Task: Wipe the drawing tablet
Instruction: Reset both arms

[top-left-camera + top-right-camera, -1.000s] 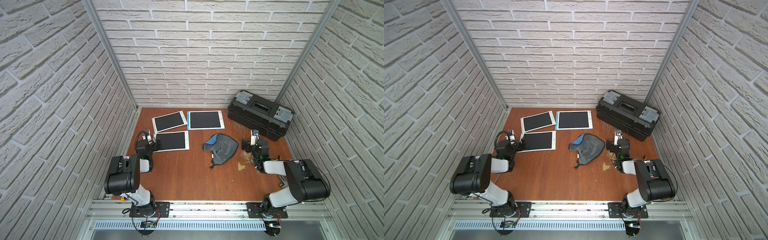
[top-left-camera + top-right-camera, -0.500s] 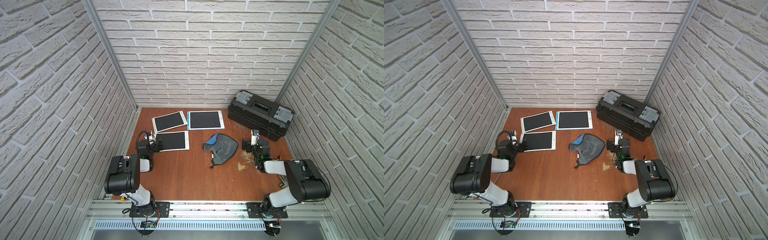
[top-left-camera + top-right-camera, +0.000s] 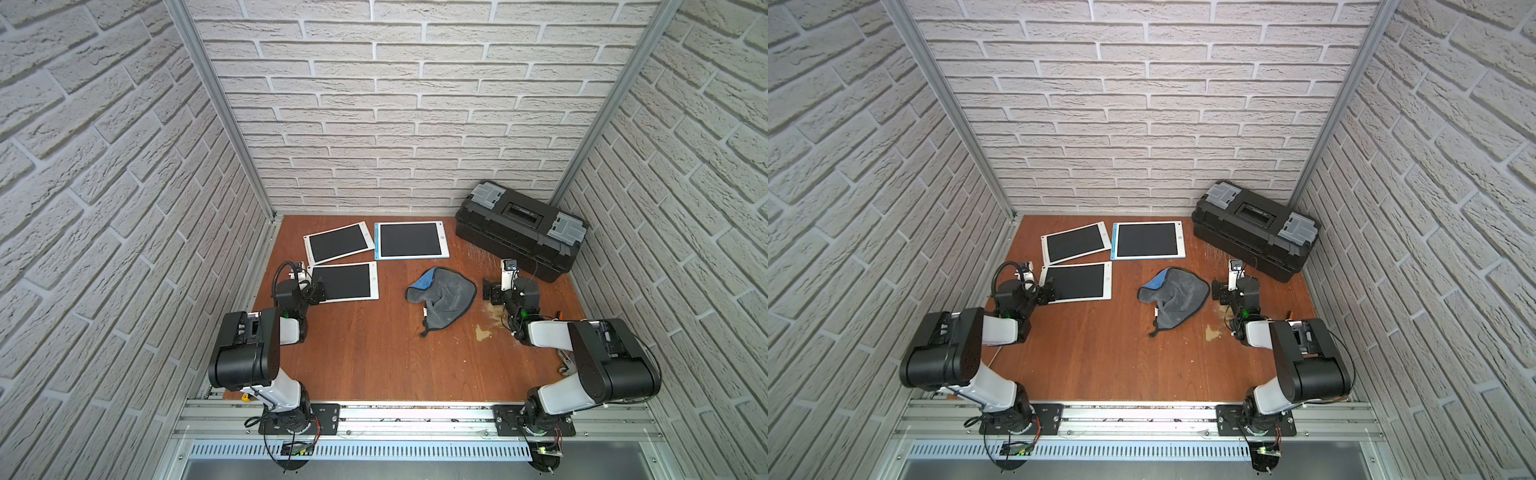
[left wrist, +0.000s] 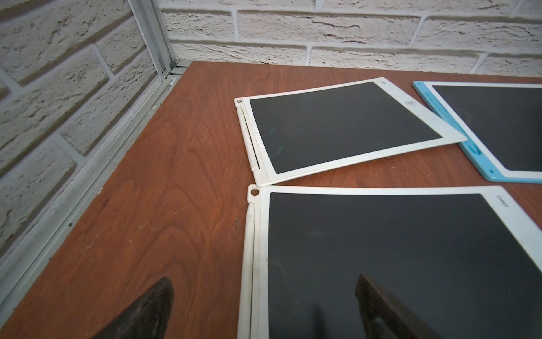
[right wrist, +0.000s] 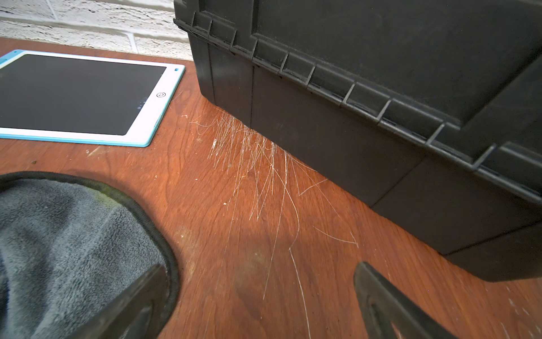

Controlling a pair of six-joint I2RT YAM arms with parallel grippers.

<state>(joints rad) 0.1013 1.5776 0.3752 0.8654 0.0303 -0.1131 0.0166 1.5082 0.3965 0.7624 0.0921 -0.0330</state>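
Three drawing tablets lie flat at the back left of the wooden table: a white one nearest me (image 3: 343, 282) (image 4: 396, 249), a tilted white one (image 3: 338, 242) (image 4: 337, 126) behind it, and a blue-edged one (image 3: 410, 240) (image 5: 73, 91). A crumpled grey cloth with a blue fold (image 3: 444, 297) (image 5: 58, 249) lies mid-table. My left gripper (image 3: 319, 291) (image 4: 263, 277) is open, low over the near tablet's left edge. My right gripper (image 3: 487, 291) (image 5: 260, 265) is open and empty beside the cloth's right edge, one finger over its hem.
A black toolbox (image 3: 519, 232) (image 5: 381, 88) stands at the back right, close behind the right gripper. Brick walls close in three sides. White scratches (image 5: 258, 164) and a pale stain (image 3: 482, 332) mark the wood.
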